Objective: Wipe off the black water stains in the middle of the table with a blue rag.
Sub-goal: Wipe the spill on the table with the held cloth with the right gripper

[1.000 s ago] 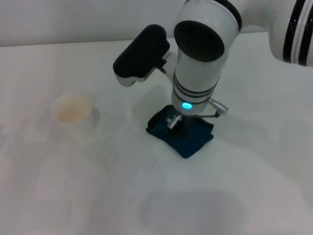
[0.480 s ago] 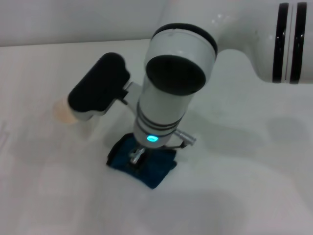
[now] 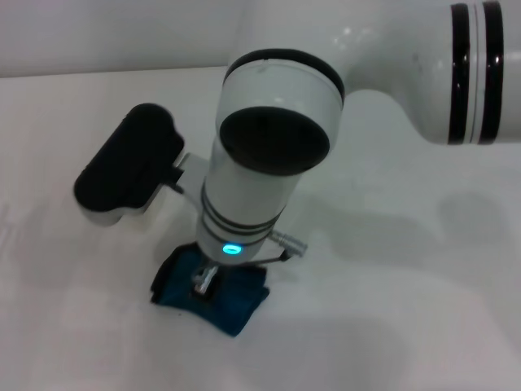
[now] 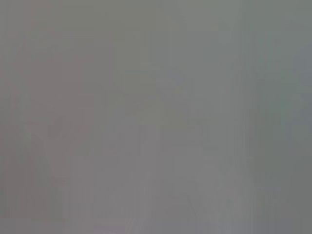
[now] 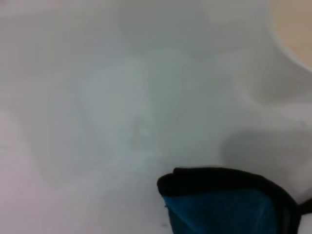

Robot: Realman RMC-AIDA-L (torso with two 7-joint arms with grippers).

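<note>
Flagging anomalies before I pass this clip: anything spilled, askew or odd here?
No spill or damage shows. The right gripper presses the blue rag flat on the table, and no dark stain is visible. One oddity: the left wrist view is blank grey.

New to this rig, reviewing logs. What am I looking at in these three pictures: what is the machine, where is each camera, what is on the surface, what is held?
It is a two-armed robot. The head view looks down from the robot's head: the big white tube with black bands is its right arm, and the right gripper at its end presses down on the blue rag lying on the white table. Whether the fingers are shut is hidden by the arm. The right wrist view comes from that arm's camera: it shows a corner of the rag, bare table and the rim of a pale cup. The left wrist view is plain grey, showing nothing. No stain shows in any view.
</note>
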